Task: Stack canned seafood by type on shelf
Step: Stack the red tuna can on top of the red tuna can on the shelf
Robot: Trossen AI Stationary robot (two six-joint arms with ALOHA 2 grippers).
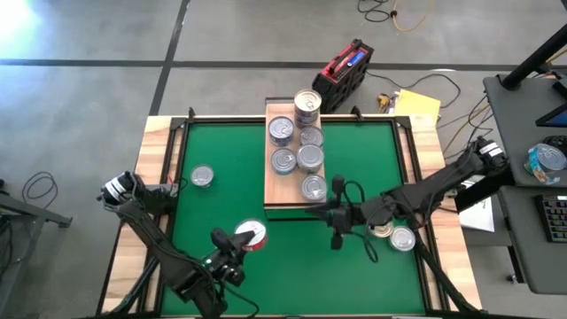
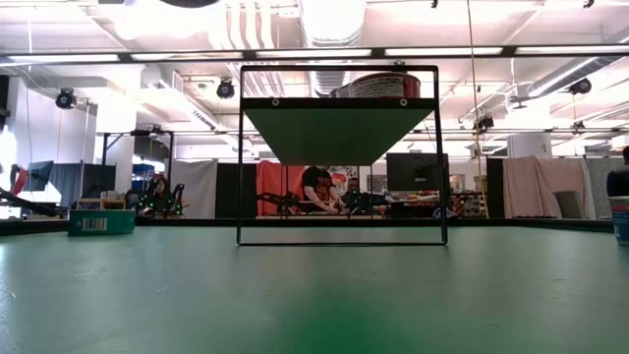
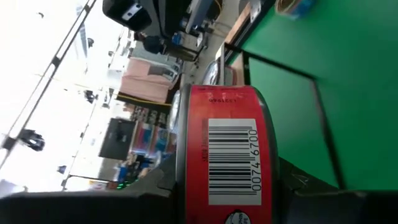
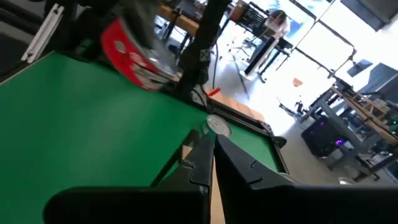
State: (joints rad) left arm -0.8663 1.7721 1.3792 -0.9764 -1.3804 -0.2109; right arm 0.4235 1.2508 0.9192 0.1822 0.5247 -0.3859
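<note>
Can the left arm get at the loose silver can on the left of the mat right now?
Probably not yet: the left gripper is closed on a red-labelled can. The way to the silver can looks free across bare green mat, once it unloads.

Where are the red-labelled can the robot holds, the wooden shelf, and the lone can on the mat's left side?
red-labelled can [image 3: 230,158], left wrist view, barcode label.
shelf [image 1: 276,184], high view, bare wood at its left edge.
lone can [image 1: 202,176], high view, silver lid.
</note>
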